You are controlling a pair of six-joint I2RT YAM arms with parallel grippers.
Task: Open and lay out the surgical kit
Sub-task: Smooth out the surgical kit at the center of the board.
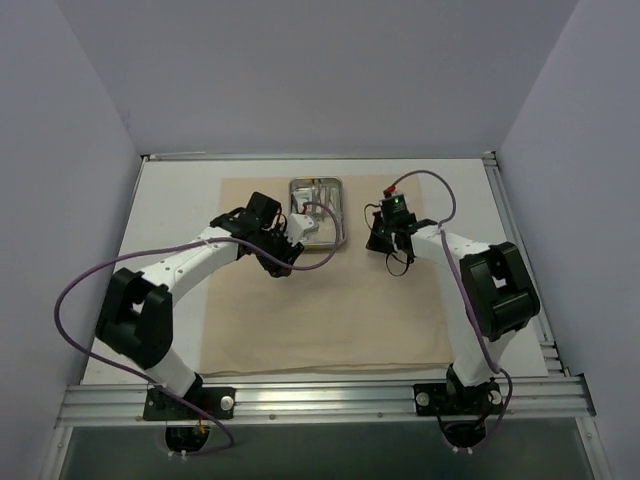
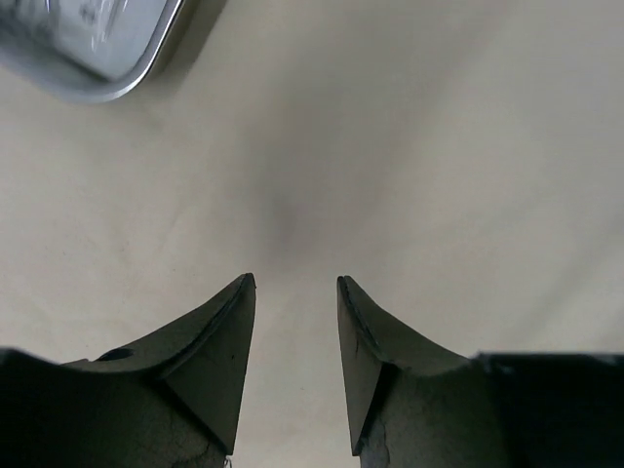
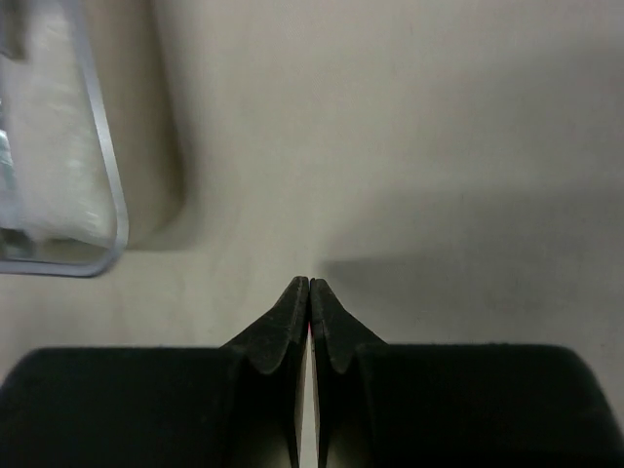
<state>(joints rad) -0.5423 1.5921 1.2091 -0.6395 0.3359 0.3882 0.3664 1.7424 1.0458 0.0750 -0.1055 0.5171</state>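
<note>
Tan cloth wrap [image 1: 320, 310] lies spread flat on the table [image 1: 175, 195]. The steel tray [image 1: 316, 215] sits on the cloth's far middle, with thin metal pieces inside, too small to sort out. Left gripper [image 2: 295, 283] hangs just off the tray's near-left corner over bare cloth, fingers parted with nothing between them. Right gripper [image 3: 309, 285] is low over the cloth just right of the tray, fingertips pressed together on nothing; pale fibrous padding [image 3: 49, 166] shows inside the tray's rim on that side.
</note>
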